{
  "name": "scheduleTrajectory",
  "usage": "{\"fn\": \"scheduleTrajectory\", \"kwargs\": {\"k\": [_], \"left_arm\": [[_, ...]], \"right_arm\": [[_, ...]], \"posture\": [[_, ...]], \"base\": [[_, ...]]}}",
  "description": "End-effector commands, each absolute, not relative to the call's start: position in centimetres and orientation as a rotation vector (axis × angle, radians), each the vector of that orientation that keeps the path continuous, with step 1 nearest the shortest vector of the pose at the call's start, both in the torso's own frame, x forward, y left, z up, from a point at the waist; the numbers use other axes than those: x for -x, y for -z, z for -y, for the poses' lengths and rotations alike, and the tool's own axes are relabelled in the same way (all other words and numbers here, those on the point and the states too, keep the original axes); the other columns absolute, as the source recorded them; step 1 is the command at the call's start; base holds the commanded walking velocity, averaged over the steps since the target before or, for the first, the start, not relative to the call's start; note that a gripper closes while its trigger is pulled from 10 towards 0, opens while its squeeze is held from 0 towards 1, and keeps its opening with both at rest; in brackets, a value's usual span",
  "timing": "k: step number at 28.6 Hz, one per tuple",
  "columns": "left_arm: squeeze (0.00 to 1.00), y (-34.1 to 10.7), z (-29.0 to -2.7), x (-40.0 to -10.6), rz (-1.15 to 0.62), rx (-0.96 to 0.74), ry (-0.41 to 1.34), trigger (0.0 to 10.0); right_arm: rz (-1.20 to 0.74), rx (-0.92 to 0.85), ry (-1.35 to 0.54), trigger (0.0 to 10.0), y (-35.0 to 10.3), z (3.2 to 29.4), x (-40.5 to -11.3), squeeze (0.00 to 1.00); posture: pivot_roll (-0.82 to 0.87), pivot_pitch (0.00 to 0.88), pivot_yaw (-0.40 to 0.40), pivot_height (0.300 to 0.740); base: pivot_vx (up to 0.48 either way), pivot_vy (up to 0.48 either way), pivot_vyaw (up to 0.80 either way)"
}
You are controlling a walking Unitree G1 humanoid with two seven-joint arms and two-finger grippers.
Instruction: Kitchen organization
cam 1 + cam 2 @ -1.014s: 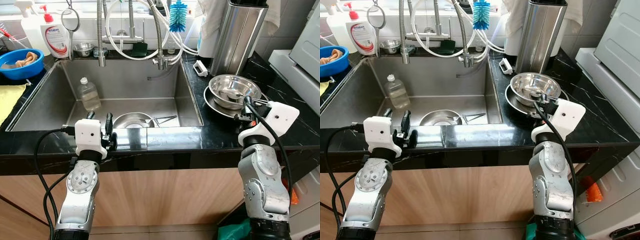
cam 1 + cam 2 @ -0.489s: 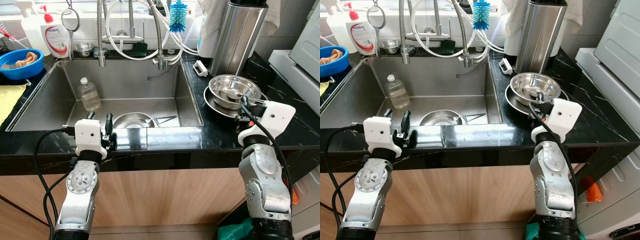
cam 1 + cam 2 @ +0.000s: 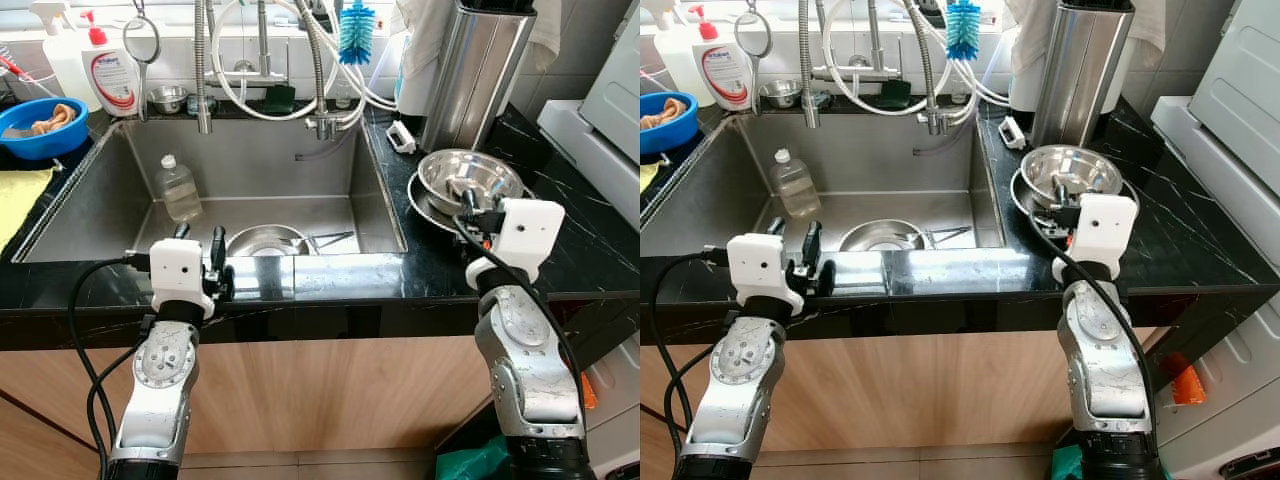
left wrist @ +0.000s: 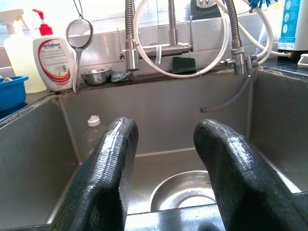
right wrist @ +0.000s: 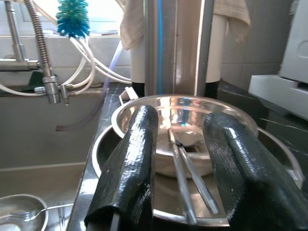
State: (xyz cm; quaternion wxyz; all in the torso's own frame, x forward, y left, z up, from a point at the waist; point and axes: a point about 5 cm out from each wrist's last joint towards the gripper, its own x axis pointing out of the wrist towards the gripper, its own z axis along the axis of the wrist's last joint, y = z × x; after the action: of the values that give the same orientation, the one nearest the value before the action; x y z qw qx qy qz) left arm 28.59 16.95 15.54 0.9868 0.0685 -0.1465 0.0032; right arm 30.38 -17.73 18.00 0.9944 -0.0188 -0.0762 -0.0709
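A shiny steel bowl [image 3: 468, 180] sits on a steel plate [image 3: 422, 203] on the black counter to the right of the sink. Thin metal utensils [image 5: 186, 179] lie in the bowl and reach out over its rim. My right gripper [image 3: 474, 210] is open at the bowl's near rim, with one finger on each side of the utensils and not touching them. My left gripper [image 3: 197, 244] is open and empty above the front edge of the sink [image 3: 380, 170]. Down in the sink lie another steel bowl [image 3: 262, 241], a fork and a clear plastic bottle [image 3: 177, 188].
A tall steel canister [image 3: 480, 70] stands behind the bowl, and a white appliance [image 3: 605, 110] is at the far right. Faucet hoses and a blue brush [image 3: 355, 32] hang over the sink. A soap bottle [image 3: 112, 72], blue basin [image 3: 40, 125] and yellow cloth [image 3: 15, 200] are on the left.
My right wrist has swung left, and its fingers now sit closer to the bowl's near rim. The left arm has not moved.
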Motion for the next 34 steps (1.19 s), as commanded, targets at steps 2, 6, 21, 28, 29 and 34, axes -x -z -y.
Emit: {"fn": "scheduleTrajectory", "kwargs": {"k": [2,6,21,28,29,34], "left_arm": [[0.0,-14.6,-17.1,-28.4,0.253,-0.14,-0.01,10.0],[0.0,-14.7,-17.2,-28.5,0.255,-0.142,-0.012,10.0],[0.0,-14.6,-17.1,-28.5,0.255,-0.139,-0.011,10.0],[0.0,-14.5,-17.2,-28.4,0.251,-0.142,-0.012,10.0],[0.0,-14.5,-17.2,-28.4,0.251,-0.142,-0.012,10.0],[0.0,-14.5,-17.1,-28.5,0.254,-0.14,-0.008,10.0]], "right_arm": [[0.13,0.023,0.172,10.0,-17.6,18.2,-30.4,0.0],[0.177,0.02,0.145,10.0,-18.5,17.8,-30.5,0.0],[0.222,0.1,0.053,10.0,-19.0,16.6,-30.3,0.0],[0.226,0.126,0.017,10.0,-18.7,16.2,-29.8,1.0],[0.23,0.13,0.018,10.0,-18.7,16.3,-29.7,1.0],[0.287,0.178,-0.01,10.0,-19.5,16.3,-29.5,1.0]], "posture": [[-0.06,0.004,-0.024,0.706],[-0.06,0.005,-0.025,0.706],[-0.06,0.004,-0.025,0.706],[-0.07,0.001,-0.025,0.706],[-0.07,0.001,-0.025,0.706],[-0.07,0.0,-0.024,0.706]], "base": [[0.0,0.0,0.0],[0.0,0.0,0.0],[0.0,0.0,0.0],[0.0,0.0,0.0],[0.0,0.0,0.0],[0.0,0.0,0.0]]}}
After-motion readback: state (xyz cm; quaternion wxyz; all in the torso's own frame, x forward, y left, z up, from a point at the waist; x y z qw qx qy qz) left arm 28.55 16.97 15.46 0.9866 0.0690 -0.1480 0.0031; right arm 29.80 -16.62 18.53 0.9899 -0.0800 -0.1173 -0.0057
